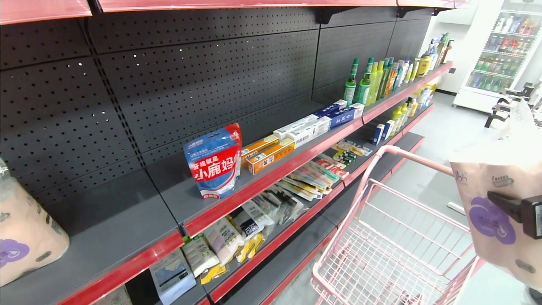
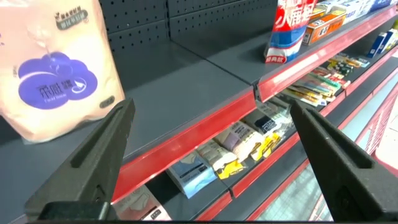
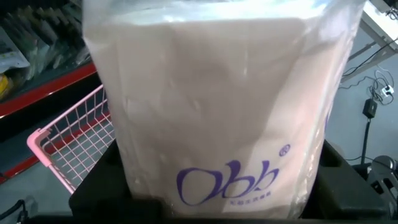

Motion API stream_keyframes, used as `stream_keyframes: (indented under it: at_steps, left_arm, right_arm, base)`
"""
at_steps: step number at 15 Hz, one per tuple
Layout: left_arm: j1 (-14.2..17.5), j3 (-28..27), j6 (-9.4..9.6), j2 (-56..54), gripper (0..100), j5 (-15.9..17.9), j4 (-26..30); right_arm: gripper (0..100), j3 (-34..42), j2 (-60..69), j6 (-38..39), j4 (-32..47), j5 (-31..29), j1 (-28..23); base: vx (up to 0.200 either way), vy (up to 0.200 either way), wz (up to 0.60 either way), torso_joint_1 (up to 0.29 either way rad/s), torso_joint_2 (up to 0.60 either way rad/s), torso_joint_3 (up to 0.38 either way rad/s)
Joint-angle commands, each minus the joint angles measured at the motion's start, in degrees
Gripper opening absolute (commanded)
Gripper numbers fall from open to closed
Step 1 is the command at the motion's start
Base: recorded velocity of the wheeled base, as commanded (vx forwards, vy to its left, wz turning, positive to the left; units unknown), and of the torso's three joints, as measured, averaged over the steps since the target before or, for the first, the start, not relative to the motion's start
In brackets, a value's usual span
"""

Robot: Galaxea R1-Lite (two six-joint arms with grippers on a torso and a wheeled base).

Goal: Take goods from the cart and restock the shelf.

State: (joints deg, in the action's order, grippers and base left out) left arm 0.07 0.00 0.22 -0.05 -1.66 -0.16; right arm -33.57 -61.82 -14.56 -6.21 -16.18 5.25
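Left tool (image 2: pixel 211 107) is open and empty, fingers (image 2: pixel 93 165) spread wide. Shelved tissue pack (image 2: pixel 56 68) stands on the shelf (image 2: pixel 186 87) just past one finger, not touching. Blue-red pouch (image 2: pixel 289 31) sits farther along the same board, beyond the other finger. Right tool (image 3: pixel 217 199) is clamped on second tissue pack (image 3: pixel 217 112), which sticks up out of it. Pink cart (image 1: pixel 383 148) is just beside, lower.

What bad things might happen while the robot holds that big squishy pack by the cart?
1. The tissue pack is soft and wrapped in smooth plastic, so it might slip out of the right claw and drop toward the pink cart.
2. Swung over to the shelf, the bulky pack may bump the standing blue-and-red pouch and tip it over.
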Motion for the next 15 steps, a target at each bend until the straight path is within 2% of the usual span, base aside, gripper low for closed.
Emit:
stream_keyframes:
  at_steps: [1,9,15]
  left_arm:
    - [0.1,0.0,0.04,0.0,100,0.0,0.0]
    - [0.0,0.0,0.04,0.0,100,0.1,0.0]
    - [0.0,0.0,0.04,0.0,100,0.0,0.0]
  right_arm:
    - [0,0.0,-0.8,0.0,-0.1,0.0,0.0]
    - [0,-0.1,-2.9,-0.1,-0.6,-0.3,-0.2]
    - [0,1.4,-1.6,-0.3,-0.5,-0.3,-0.2]
  base:
    - [0.000,0.000,0.00,0.119,-0.25,-0.129]
    - [0.000,0.000,0.00,0.083,-0.17,-0.091]
    - [0.000,0.000,0.60,0.007,0.00,-0.001]
